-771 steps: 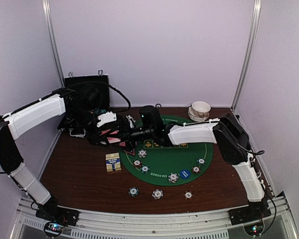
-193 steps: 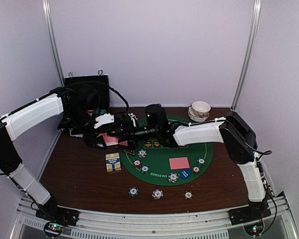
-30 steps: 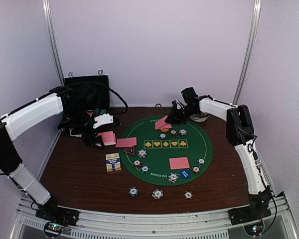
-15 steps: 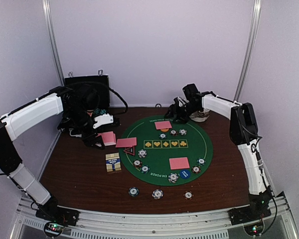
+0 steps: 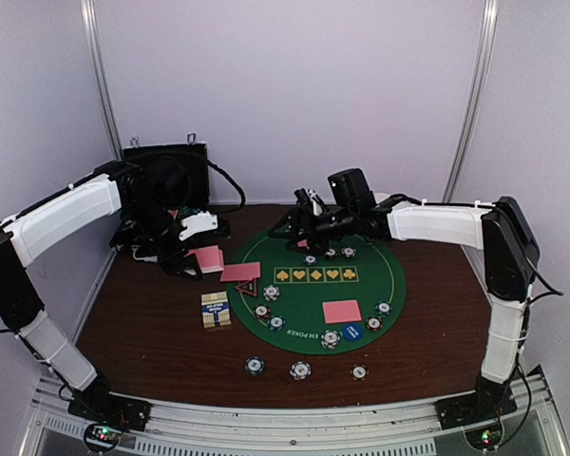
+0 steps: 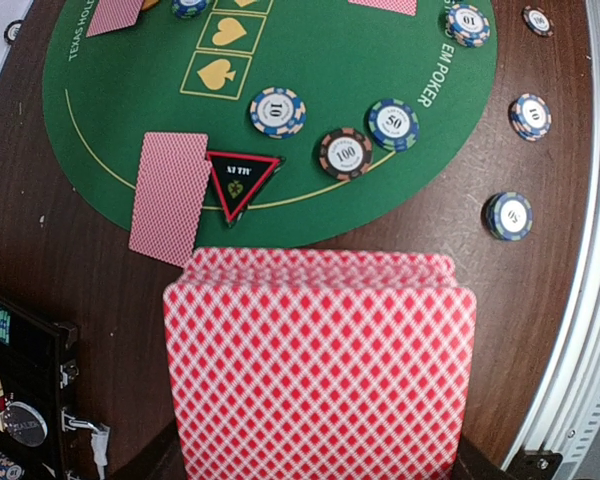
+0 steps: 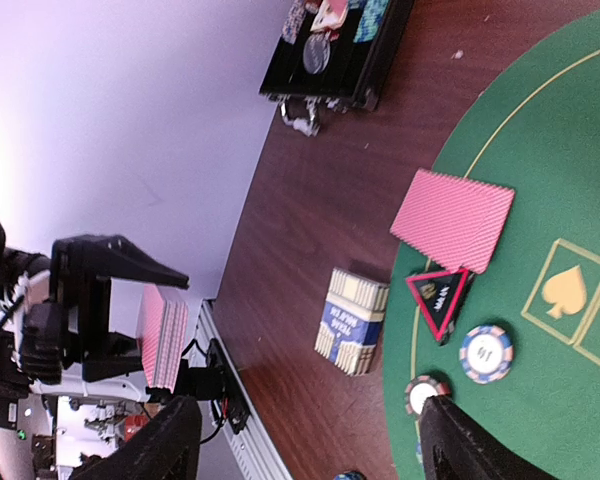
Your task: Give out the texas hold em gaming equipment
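Closest to the arms' bases, three chips lie in a loose row on the bare table, clear of the mat. Along the mat's near rim sit more chips and a blue disc. Just behind them one card lies face down. Left of the mat, on the wood, stands a card box.

Farther in, at the mat's left edge, the marker lies flat with chips close by on its near side. A second face-down card lies just beside it, one short end over the mat's edge onto the wood.

Left of that card the left gripper is above the table, clamped on the deck, which is stepped at one end, with its backs toward the wrist camera.

Past the printed row of suits, three chips lie near each other in a line. A third card lies face down at the mat's far edge. The right gripper hangs above that far edge, pointing toward the left arm. Its fingers are spread wide, with nothing between them.

At the far left corner the case stands open against the wall.
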You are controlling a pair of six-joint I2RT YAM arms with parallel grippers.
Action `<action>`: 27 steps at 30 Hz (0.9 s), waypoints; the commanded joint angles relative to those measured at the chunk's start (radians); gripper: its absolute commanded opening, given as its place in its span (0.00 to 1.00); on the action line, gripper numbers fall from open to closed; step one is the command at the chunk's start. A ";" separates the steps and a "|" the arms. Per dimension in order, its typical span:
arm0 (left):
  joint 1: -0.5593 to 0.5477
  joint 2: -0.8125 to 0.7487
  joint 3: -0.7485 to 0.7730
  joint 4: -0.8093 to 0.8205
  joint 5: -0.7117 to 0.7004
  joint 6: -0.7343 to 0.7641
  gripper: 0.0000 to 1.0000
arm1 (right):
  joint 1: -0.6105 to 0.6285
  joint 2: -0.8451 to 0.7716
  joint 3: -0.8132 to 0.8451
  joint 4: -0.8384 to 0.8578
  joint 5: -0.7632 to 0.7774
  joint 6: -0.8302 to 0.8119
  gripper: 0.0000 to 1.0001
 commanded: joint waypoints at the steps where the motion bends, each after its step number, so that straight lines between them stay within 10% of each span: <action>1: 0.002 0.005 0.041 0.009 0.034 -0.017 0.00 | 0.068 -0.029 -0.100 0.311 -0.062 0.204 0.79; 10: 0.002 0.002 0.042 0.009 0.043 -0.019 0.00 | 0.175 0.052 -0.149 0.622 -0.073 0.440 0.82; 27: 0.002 -0.011 0.037 0.009 0.057 -0.019 0.00 | 0.253 0.216 0.046 0.654 -0.103 0.526 0.83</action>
